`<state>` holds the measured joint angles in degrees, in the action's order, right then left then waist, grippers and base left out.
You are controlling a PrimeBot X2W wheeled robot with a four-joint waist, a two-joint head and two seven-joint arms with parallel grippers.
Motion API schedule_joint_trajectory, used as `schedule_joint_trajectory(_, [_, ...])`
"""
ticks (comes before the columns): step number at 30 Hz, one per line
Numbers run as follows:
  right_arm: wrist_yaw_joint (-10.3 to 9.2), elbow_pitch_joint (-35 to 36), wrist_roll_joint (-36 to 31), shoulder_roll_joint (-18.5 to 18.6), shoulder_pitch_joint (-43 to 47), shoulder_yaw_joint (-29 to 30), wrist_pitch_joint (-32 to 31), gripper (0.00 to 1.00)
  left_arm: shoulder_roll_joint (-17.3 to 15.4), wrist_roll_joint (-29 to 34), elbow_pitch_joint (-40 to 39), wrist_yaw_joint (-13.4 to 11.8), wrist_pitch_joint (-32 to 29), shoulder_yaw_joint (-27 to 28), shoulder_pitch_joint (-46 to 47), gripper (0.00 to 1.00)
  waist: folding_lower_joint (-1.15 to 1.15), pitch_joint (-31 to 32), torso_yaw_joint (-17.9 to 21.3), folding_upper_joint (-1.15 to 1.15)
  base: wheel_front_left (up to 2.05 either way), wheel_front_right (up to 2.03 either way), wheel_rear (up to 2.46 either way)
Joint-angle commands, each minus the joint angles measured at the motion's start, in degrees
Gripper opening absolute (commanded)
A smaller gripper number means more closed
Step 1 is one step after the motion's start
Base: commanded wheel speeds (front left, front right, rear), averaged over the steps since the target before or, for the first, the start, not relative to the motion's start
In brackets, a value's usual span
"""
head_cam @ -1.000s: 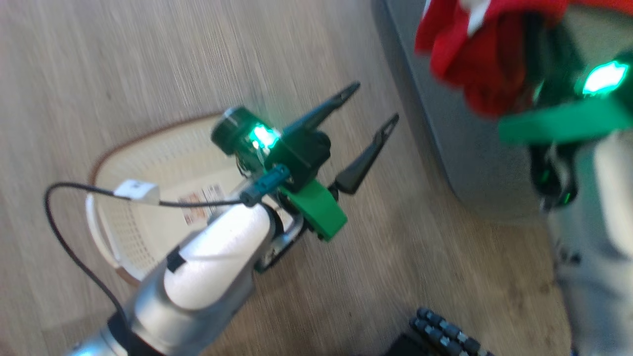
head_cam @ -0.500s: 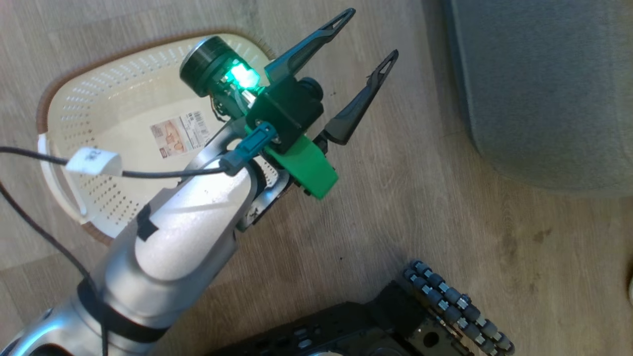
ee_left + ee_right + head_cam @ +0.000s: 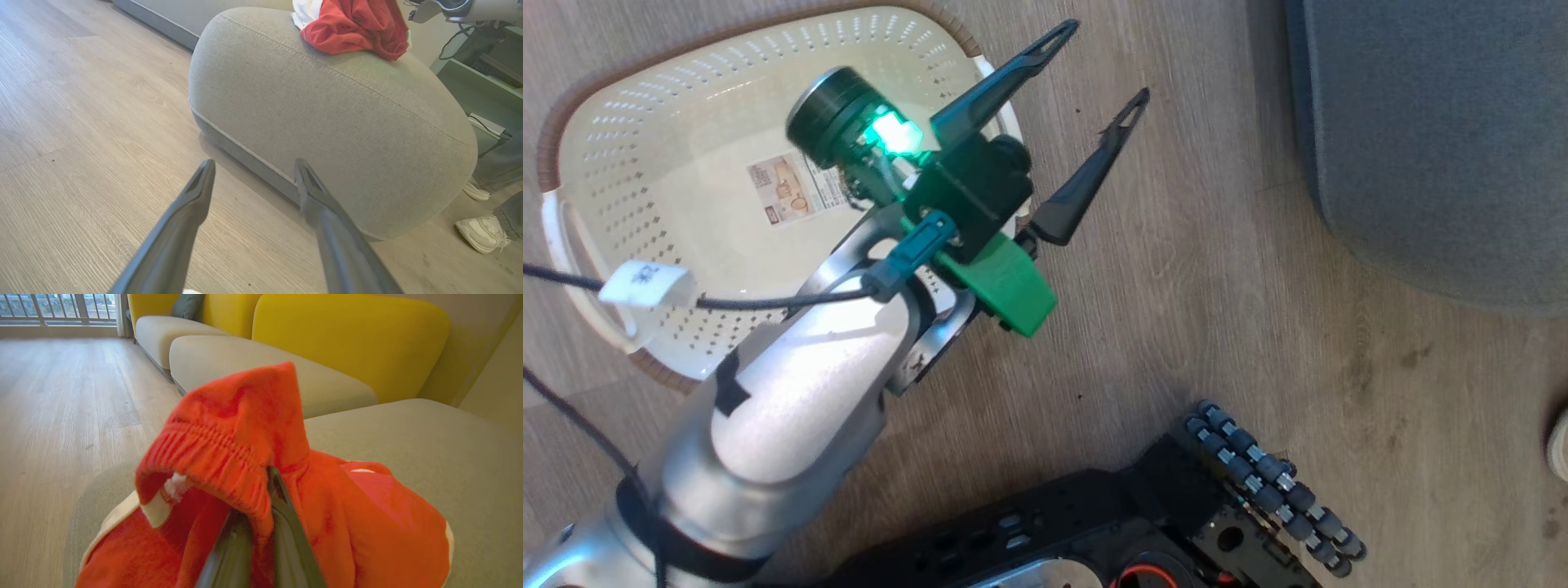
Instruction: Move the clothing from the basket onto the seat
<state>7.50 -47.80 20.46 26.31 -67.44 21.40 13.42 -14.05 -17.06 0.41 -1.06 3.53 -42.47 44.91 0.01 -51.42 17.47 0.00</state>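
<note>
Left gripper: jaws spread wide, above the basket edge.
Right gripper: pinched the clothing on the seat.

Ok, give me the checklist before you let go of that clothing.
1. Right fingers shut on the clothing: ok.
2. Clothing lying on top of the seat: ok.
3. Basket empty, label sticker bare: ok.
4. Left fingers open, holding nothing: ok.
5. Person's shoes beside the seat, out of the arm's way: ok.
</note>
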Motion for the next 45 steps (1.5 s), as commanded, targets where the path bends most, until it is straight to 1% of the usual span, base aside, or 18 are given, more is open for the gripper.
schedule_joint_trajectory(1, [-0.01, 0.7, -0.6, 1.4, 0.1, -0.6, 0.8, 1.00, -1.2, 0.2, -2.9, -0.5, -0.3, 1.4, -1.6, 1.00, -0.01, 0.0, 0.4, 0.00, 0.00, 0.00, 0.00])
schedule_joint_trajectory(3, [-0.01, -0.3, -0.9, 0.1, 0.3, -3.0, 1.1, 1.00, -1.8, 0.0, -3.1, -0.9, -0.5, 1.7, -2.3, 1.00, -0.01, 0.7, 0.9, 0.00, 0.00, 0.00, 0.00])
schedule_joint_trajectory(4, [-0.01, -0.3, -0.9, 0.1, 0.3, -3.0, 1.1, 1.00, -1.8, 0.0, -3.1, -0.9, -0.5, 1.7, -2.3, 1.00, -0.01, 0.7, 0.9, 0.00, 0.00, 0.00, 0.00])
schedule_joint_trajectory(6, [-0.01, -0.4, -0.6, -1.2, 1.1, -6.5, 1.2, 1.00, -2.1, -0.4, -3.2, -1.2, -0.5, 1.9, -3.0, 1.00, -0.01, 1.7, 1.4, 0.00, 0.00, 0.00, 0.00])
schedule_joint_trajectory(9, [-0.01, 1.7, 0.7, -2.5, 4.4, -12.1, 1.4, 1.00, -1.8, -1.1, -2.7, -1.3, 0.2, 1.7, -3.9, 1.00, -0.01, 4.2, 1.4, 0.00, 0.00, 0.00, 0.00])
schedule_joint_trajectory(13, [-0.01, 8.8, 2.9, -4.3, 12.0, -18.4, 1.5, 1.00, -0.8, -2.7, -0.5, -1.3, 2.6, 1.7, -5.6, 1.00, -0.01, 9.9, 0.8, 0.00, 0.00, 0.00, 0.00])
schedule_joint_trajectory(15, [-0.01, 13.3, 3.7, -5.3, 16.8, -20.4, 1.5, 1.00, -0.2, -3.8, 1.3, -1.4, 4.2, 1.8, -7.2, 1.00, -0.01, 13.6, -0.1, 0.00, 0.00, 0.00, 0.00])
schedule_joint_trajectory(18, [-0.01, 19.7, 3.4, -6.3, 24.3, -23.0, 1.6, 1.00, 0.7, -5.8, 4.5, -1.6, 6.8, 2.2, -10.1, 1.00, -0.01, 20.0, -1.9, 0.00, 0.00, 0.00, 0.00])
schedule_joint_trajectory(23, [-0.01, 28.8, -0.9, -8.7, 36.6, -26.1, 1.6, 1.00, 2.1, -10.2, 11.1, -2.2, 9.8, 4.4, -16.5, 1.00, -0.01, 30.1, -5.8, 0.00, 0.00, 0.00, 0.00])
schedule_joint_trajectory(27, [-0.01, 33.3, -3.9, -11.6, 44.3, -29.4, 1.6, 1.00, 2.0, -12.1, 15.8, -2.6, 11.0, 7.1, -20.3, 1.00, -0.01, 34.9, -9.1, 0.00, 0.00, 0.00, 0.00])
schedule_joint_trajectory(31, [-0.01, 33.8, -6.0, -14.3, 49.1, -29.5, 1.6, 1.00, 2.2, -12.7, 18.9, -2.6, 11.4, 10.4, -22.9, 1.00, -0.01, 38.4, -12.7, 0.00, 0.00, 0.00, 0.00])
schedule_joint_trajectory(33, [-0.01, 33.5, -8.0, -15.5, 50.9, -28.7, 1.6, 1.00, 2.8, -12.6, 19.5, -2.9, 11.4, 13.5, -24.4, 1.00, -0.01, 39.8, -14.4, 0.00, 0.00, 0.00, 0.00])
schedule_joint_trajectory(35, [-0.01, 32.9, -8.7, -17.4, 52.6, -26.9, 1.6, 1.00, 3.5, -11.9, 19.8, -3.2, 11.4, 17.1, -26.2, 1.00, -0.01, 41.2, -15.7, 0.00, 0.00, 0.00, 0.00])
schedule_joint_trajectory(39, [-0.01, 31.2, -10.6, -20.2, 55.5, -24.5, 1.6, 1.00, 5.3, -9.5, 20.1, -2.9, 11.5, 23.7, -30.1, 1.00, -0.01, 43.2, -17.7, 0.00, 0.00, 0.00, 0.00])
schedule_joint_trajectory(45, [-0.01, 27.9, -12.4, -22.2, 57.9, -22.0, 1.6, 1.00, 7.2, -4.8, 20.1, -1.4, 11.5, 30.9, -33.8, 1.00, -0.01, 44.3, -19.2, 0.00, 0.00, 0.00, 0.00])
